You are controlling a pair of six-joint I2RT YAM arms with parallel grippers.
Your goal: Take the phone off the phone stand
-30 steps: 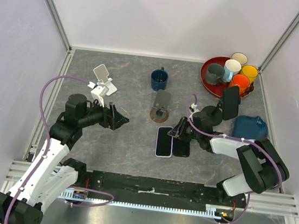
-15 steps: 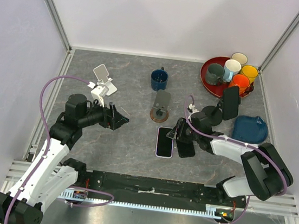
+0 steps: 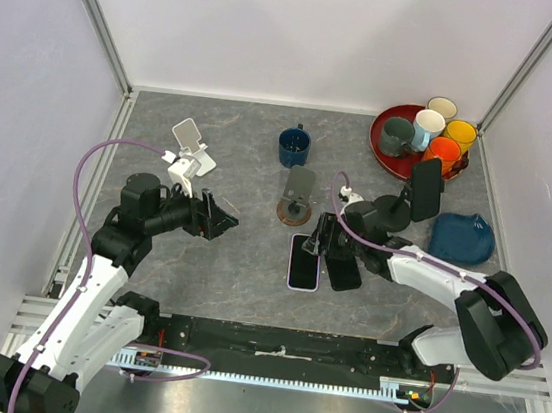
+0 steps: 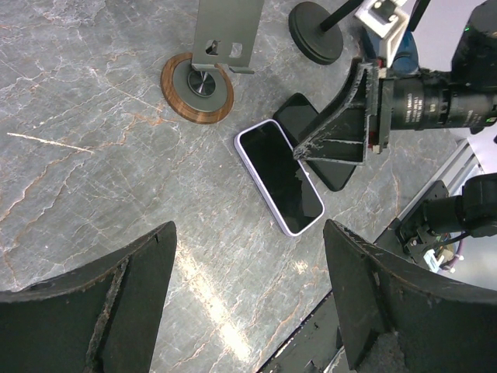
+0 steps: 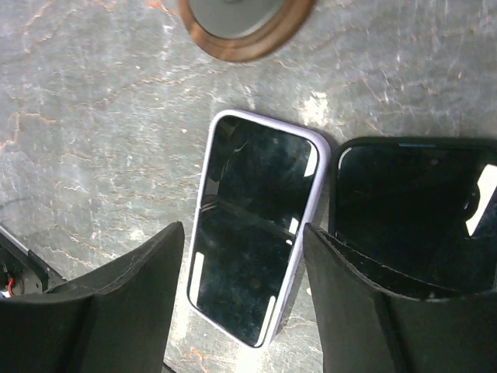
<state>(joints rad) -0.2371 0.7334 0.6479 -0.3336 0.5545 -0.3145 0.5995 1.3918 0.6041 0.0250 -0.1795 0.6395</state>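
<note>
Catching the right tool (image 3: 323,235) with jaws standing partly apart, wider than a second ago, and gripping nothing, hovering low over two handsets after edging a little to the left. Finding the lilac-cased phone (image 3: 303,261) lying flat and face up on the bench (image 3: 198,268), just in front of the phone stand (image 3: 300,183) with the round wooden foot, off the stand and touching neither tool, in the same spot as before. Showing the black phone (image 3: 344,271) flat right beside it, now uncovering more of its length and angling slightly away. Keeping the left tool (image 3: 216,217) where it was, jaws wide apart and empty, pointing at the phones from well to the left. Taking in a grey, marble-veined bench carrying a white stand (image 3: 192,149) at the left, a blue mug (image 3: 293,147) behind the grey stand, a red tray (image 3: 378,138) of coloured cups (image 3: 429,123) in the far right corner, a black stand (image 3: 389,208), and a blue dish (image 3: 461,236) near the right edge. Closing it all in with plain white walls (image 3: 328,32) on aluminium framing.
</note>
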